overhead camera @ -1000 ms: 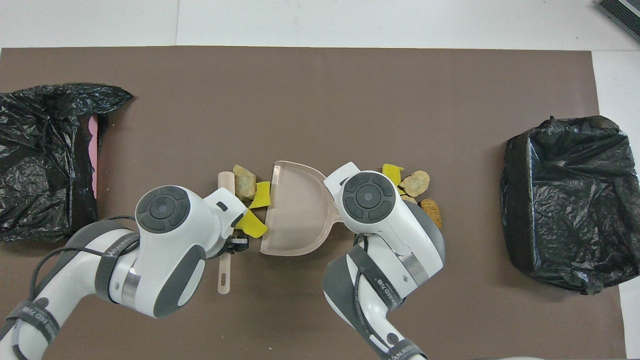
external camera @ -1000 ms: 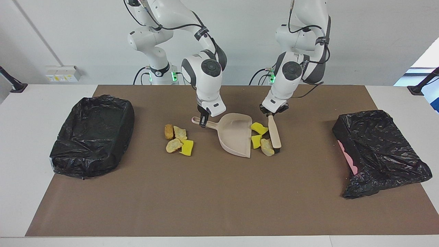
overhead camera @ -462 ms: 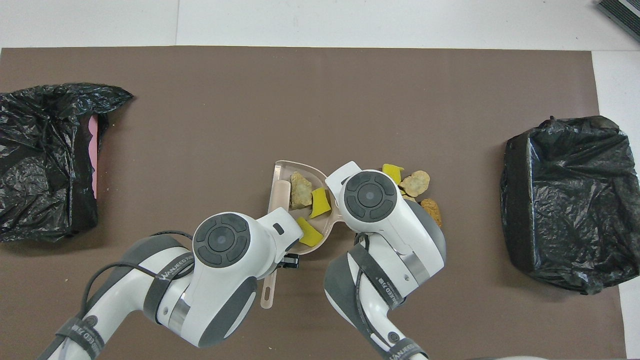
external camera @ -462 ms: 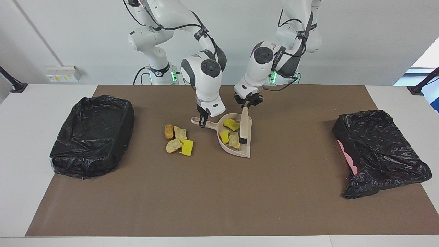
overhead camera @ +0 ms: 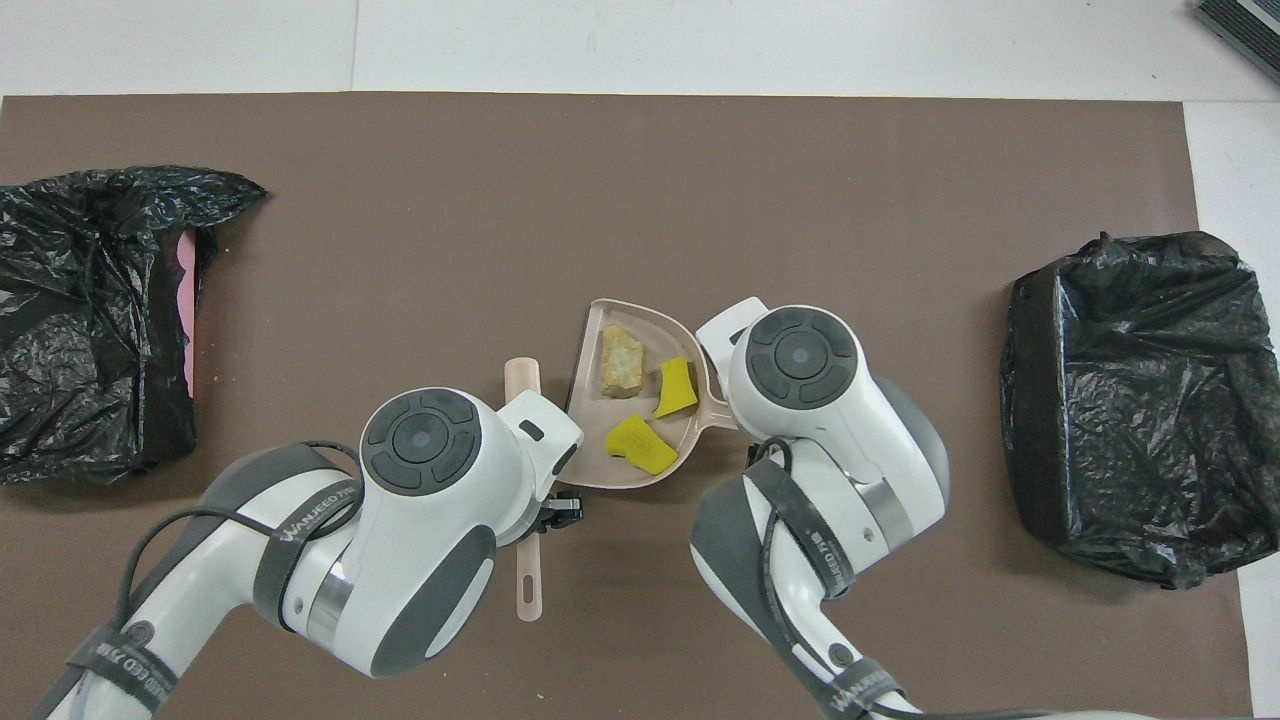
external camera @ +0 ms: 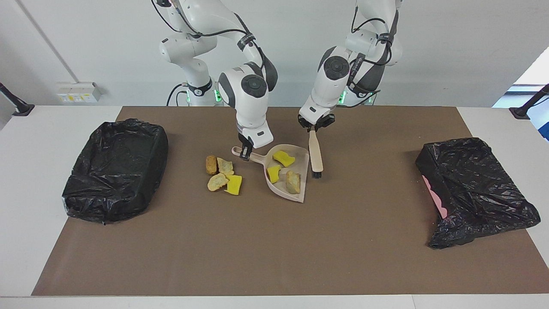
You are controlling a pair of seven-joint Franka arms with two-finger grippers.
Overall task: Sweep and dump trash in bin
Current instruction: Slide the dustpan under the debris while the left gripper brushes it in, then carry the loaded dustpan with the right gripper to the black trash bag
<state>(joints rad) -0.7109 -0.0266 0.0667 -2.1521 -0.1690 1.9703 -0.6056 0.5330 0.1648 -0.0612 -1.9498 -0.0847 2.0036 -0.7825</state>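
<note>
My right gripper (external camera: 245,151) is shut on the handle of the beige dustpan (external camera: 303,175). In the pan lie three pieces of trash: two yellow wedges (external camera: 284,158) (external camera: 273,173) and a tan lump (external camera: 293,181), also seen from overhead as yellow wedges (overhead camera: 640,443) (overhead camera: 677,386) and a tan lump (overhead camera: 622,360). Several more trash pieces (external camera: 223,175) sit on the mat beside the pan, toward the right arm's end. My left gripper (external camera: 315,126) is shut on the beige brush (external camera: 316,155), which hangs bristles-down beside the pan's open edge.
A bin lined with a black bag (external camera: 116,169) stands at the right arm's end of the brown mat. A second black-bagged bin (external camera: 472,189), with pink showing at its side, lies at the left arm's end. From overhead my right wrist hides the loose trash pile.
The left gripper swept three pieces into the dustpan, then drew the brush back out to the pan's side. The right gripper has shifted the dustpan slightly toward the right arm's end.
</note>
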